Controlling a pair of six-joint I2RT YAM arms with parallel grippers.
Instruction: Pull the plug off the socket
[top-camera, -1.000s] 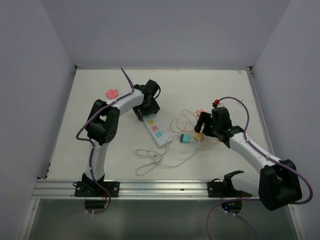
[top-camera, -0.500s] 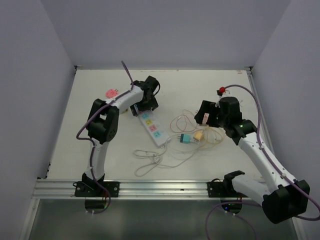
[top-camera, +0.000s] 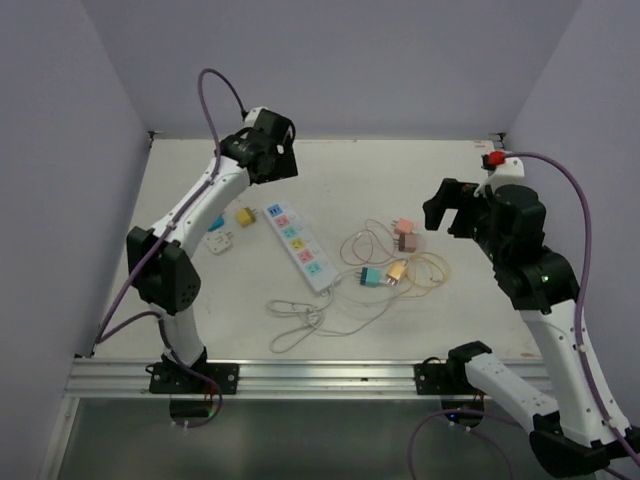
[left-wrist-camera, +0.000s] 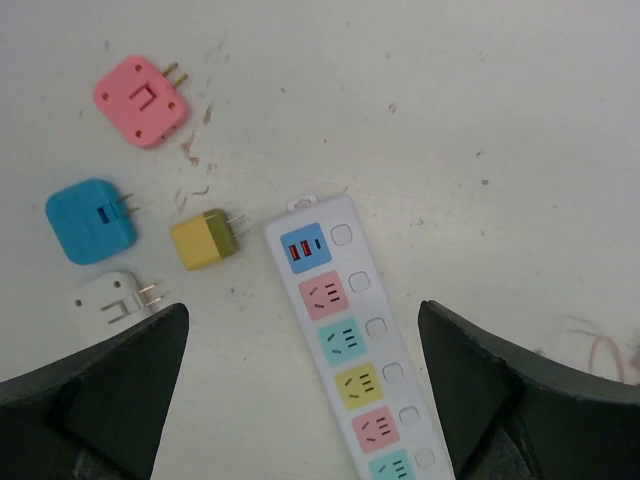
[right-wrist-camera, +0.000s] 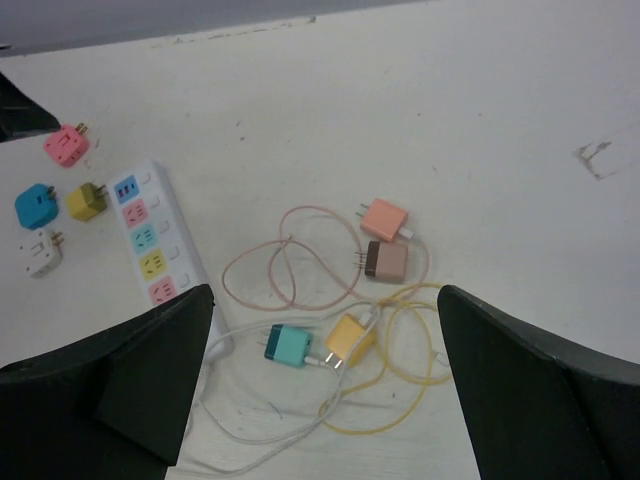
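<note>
Near the middle of the pale table (top-camera: 400, 170), the socket (top-camera: 297, 248), a long white rectangular plastic power strip with a row of coloured square outlet faces, is lying flat, slanting from far left to near right in the overhead view. Its thin white cord (top-camera: 298, 312) is looping toward the near edge. The left gripper (top-camera: 272, 155) is hanging high over the socket's far end with its jaws spread wide, gripping nothing. The right gripper (top-camera: 452, 212) is hovering above the right side of the table, its jaws also wide apart and empty. Just left of the socket's far end, four small loose square plugs are lying apart from it: a pink plug (left-wrist-camera: 140, 100), a blue plug (left-wrist-camera: 90, 220), a yellow-olive plug (left-wrist-camera: 205, 240) nearest the socket, and a white plug (left-wrist-camera: 110, 300). To the right, among thin tangled pink and yellow cables (right-wrist-camera: 290, 265), a salmon charger (right-wrist-camera: 385, 217), a brown charger (right-wrist-camera: 388, 260), a teal charger (right-wrist-camera: 292, 345) and a yellow charger (right-wrist-camera: 348, 338) are resting.
</note>
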